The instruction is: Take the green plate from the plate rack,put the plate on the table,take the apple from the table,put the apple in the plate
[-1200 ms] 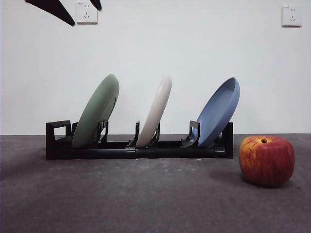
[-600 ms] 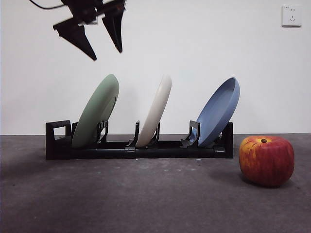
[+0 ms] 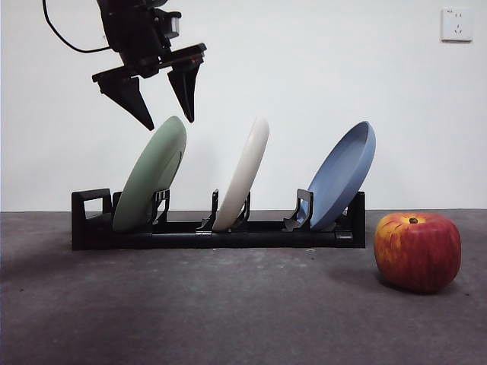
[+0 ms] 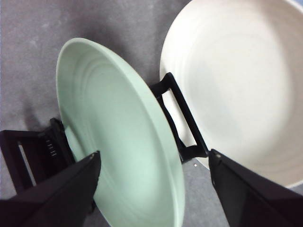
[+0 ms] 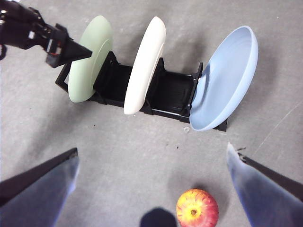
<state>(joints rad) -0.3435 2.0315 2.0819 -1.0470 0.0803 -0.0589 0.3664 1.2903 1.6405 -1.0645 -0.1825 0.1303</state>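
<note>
1. The plate rack [image 3: 217, 228] stands on the table [image 3: 228, 312] and serves as the landmark; its looped handle [image 3: 91, 204] is at the rack's left end in the front view.
2. The left gripper [image 3: 163, 114] hangs just above the rack's left end, its two black jaws spread wide and holding nothing. The jaw tips point down to either side of the top rim of the green plate [image 3: 152, 182], not touching it.
3. The green plate leans in the rack's leftmost slot, tilted with its top toward the right. From the left wrist, the plate [image 4: 118, 142] lies between the jaws.
4. A cream-white plate [image 3: 245, 171] leans in the rack's middle slot, tilted the same way.
5. A blue plate [image 3: 344, 173] leans in the slot at the rack's right end.
6. The apple [image 3: 418, 252] sits on the table to the right of the rack and nearer the camera, apart from it, stem dimple up.
7. The right gripper [image 5: 151, 189] is high above the table in front of the rack, jaws wide apart and empty, the apple [image 5: 197, 208] below between them.
</note>
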